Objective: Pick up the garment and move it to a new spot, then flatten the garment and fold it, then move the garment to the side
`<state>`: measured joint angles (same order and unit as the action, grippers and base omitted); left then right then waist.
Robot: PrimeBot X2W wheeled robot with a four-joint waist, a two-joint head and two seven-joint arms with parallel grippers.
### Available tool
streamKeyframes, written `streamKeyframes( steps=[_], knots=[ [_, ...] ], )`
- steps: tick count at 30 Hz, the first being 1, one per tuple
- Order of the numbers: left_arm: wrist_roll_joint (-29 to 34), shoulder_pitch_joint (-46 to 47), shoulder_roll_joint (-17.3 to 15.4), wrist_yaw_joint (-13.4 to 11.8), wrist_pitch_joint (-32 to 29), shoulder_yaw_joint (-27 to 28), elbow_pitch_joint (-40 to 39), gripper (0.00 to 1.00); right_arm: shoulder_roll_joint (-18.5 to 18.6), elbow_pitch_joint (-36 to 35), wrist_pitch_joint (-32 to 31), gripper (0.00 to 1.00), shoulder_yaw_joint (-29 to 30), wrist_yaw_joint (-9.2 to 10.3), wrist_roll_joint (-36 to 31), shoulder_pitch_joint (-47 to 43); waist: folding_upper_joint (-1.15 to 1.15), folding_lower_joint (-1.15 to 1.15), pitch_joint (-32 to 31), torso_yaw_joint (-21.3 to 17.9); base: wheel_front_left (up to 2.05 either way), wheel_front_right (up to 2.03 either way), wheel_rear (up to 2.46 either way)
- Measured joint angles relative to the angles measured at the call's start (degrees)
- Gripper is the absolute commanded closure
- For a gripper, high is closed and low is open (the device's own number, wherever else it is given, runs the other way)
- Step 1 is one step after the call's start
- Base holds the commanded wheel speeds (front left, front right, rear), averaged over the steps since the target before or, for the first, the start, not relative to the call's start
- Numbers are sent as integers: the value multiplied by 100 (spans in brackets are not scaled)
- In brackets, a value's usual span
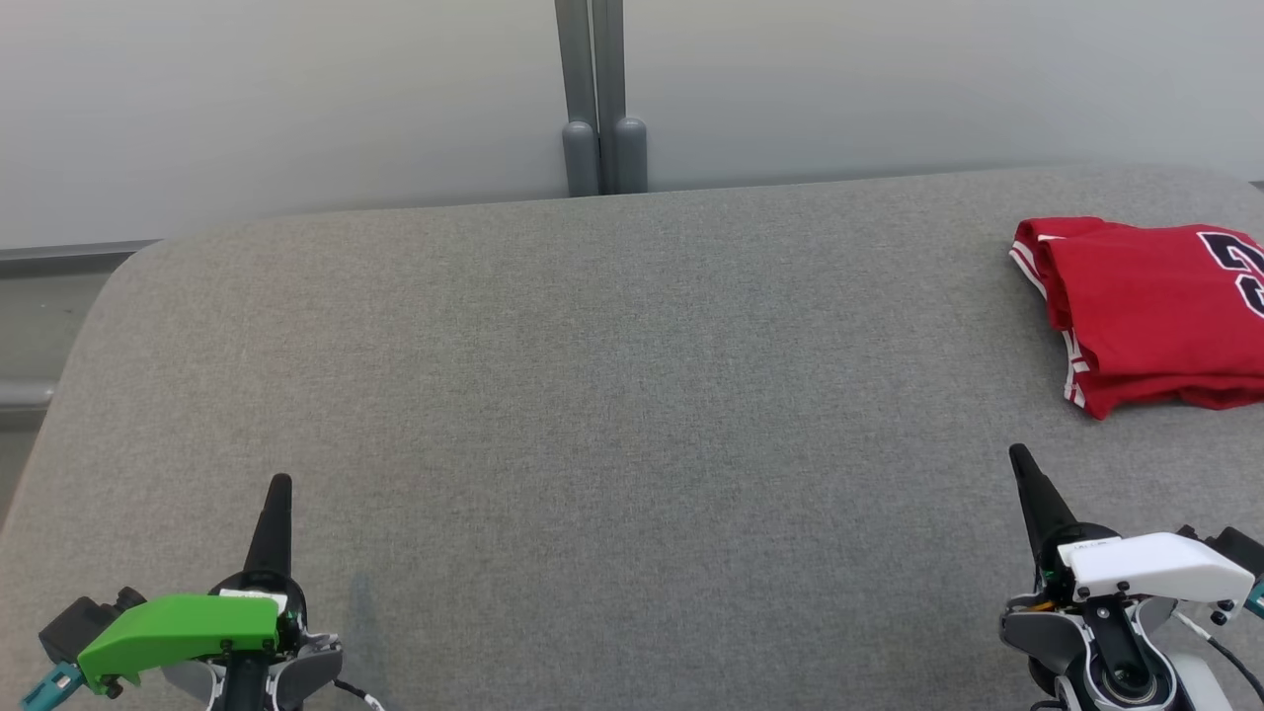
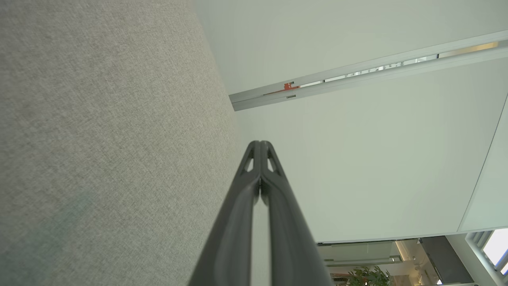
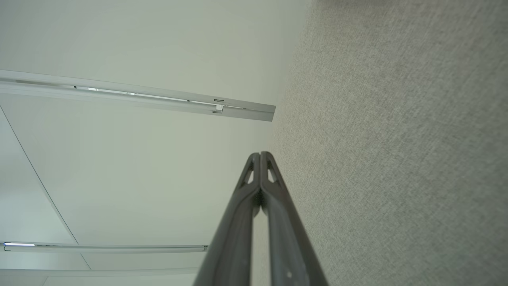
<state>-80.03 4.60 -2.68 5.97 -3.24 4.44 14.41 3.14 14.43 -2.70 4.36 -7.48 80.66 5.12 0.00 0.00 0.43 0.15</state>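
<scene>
A red garment (image 1: 1150,311) with white-striped trim and a dark number lies folded at the far right of the grey fabric table (image 1: 612,395), partly cut off by the right edge of the head view. My left gripper (image 1: 280,481) rests at the lower left, shut and empty, far from the garment. At the lower right my right gripper (image 1: 1017,452) is shut and empty, a short way in front of the garment. In the left wrist view the left gripper (image 2: 260,143) has its fingers pressed together. The right gripper (image 3: 260,154) looks the same in the right wrist view.
A pale wall runs behind the table, with a grey post (image 1: 600,99) at its middle. The table's rounded left corner (image 1: 128,272) and a strip of floor lie at the far left. Bare grey fabric spreads between the two grippers.
</scene>
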Motion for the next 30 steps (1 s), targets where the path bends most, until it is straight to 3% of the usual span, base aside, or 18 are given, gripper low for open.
streamKeyframes(
  steps=[30],
  knots=[
    [-1174,115,-2,134,-325,200,-24,100,-1,-25,-330,100,163,0,1150,65,0,0,-24,-14,0,0,0]
  ],
)
